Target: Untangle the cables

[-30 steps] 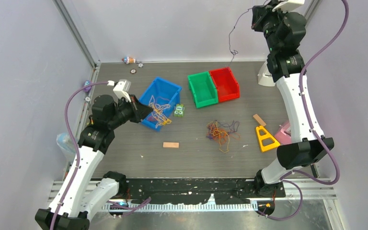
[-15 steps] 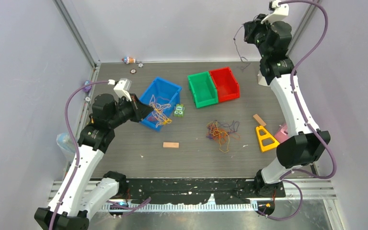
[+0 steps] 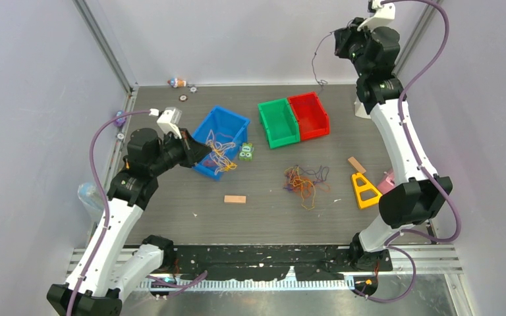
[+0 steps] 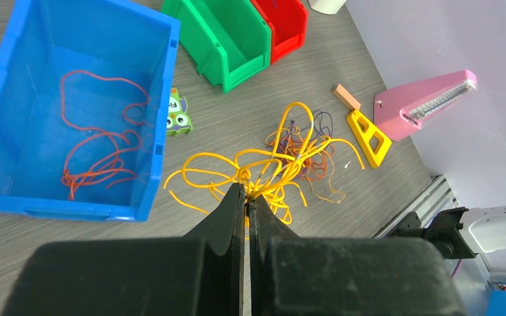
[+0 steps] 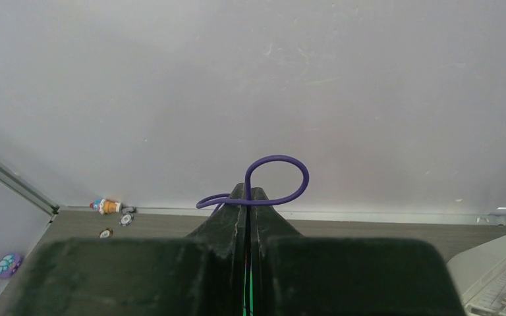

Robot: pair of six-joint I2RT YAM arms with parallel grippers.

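Note:
My left gripper (image 3: 201, 153) is shut on a bundle of yellow cables (image 3: 219, 158) and holds it at the near edge of the blue bin (image 3: 232, 113). In the left wrist view the yellow cables (image 4: 263, 164) fan out from my gripper (image 4: 247, 194). An orange-red cable (image 4: 99, 151) lies inside the blue bin (image 4: 13, 79). A mixed tangle (image 3: 305, 179) of orange, yellow and purple cables lies mid-table. My right gripper (image 3: 338, 41) is raised high at the back right, shut on a thin purple cable (image 3: 315, 62) that dangles above the table. Its loop (image 5: 283, 178) shows above my right gripper (image 5: 249, 192).
A green bin (image 3: 278, 122) and a red bin (image 3: 309, 113) stand side by side at the back. A small green toy (image 3: 246, 152), a wooden block (image 3: 234, 199), a yellow triangle (image 3: 365, 191) and a pink metronome (image 3: 390, 183) lie around the tangle. Small toys (image 3: 178, 83) sit by the back wall.
My right wrist has come down and shifted slightly left, still high up, and the hanging purple cable has swung below it. The left arm and yellow cables have not moved.

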